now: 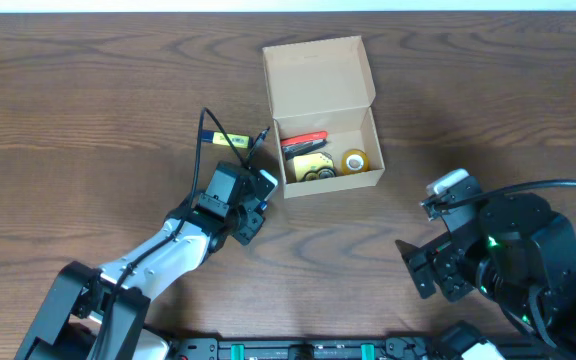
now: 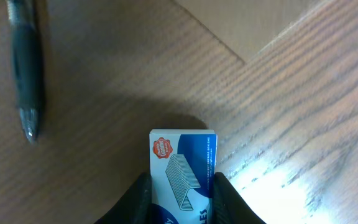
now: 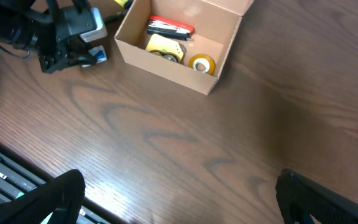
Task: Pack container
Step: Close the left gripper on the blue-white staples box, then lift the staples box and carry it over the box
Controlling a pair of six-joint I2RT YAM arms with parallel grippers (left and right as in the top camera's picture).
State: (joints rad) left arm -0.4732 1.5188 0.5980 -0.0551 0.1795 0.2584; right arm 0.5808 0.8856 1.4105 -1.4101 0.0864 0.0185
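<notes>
Table [image 1: 88,100] of dark wood holds the container [image 1: 333,184], a tan box with its lid flap standing up, toward the far side in the middle. Inside it lie a red thing [image 1: 303,139], a yellow thing [image 1: 311,164] and a roll of tape [image 1: 354,161]. The left gripper [image 1: 261,183] is just beside the container's near left corner, and its fingers squeeze a little blue and white staples box [image 2: 183,158]. A dark pen [image 2: 27,74] lies on the table close by. The right gripper [image 3: 179,180] is well apart from the container, fingers spread wide with nothing between them.
</notes>
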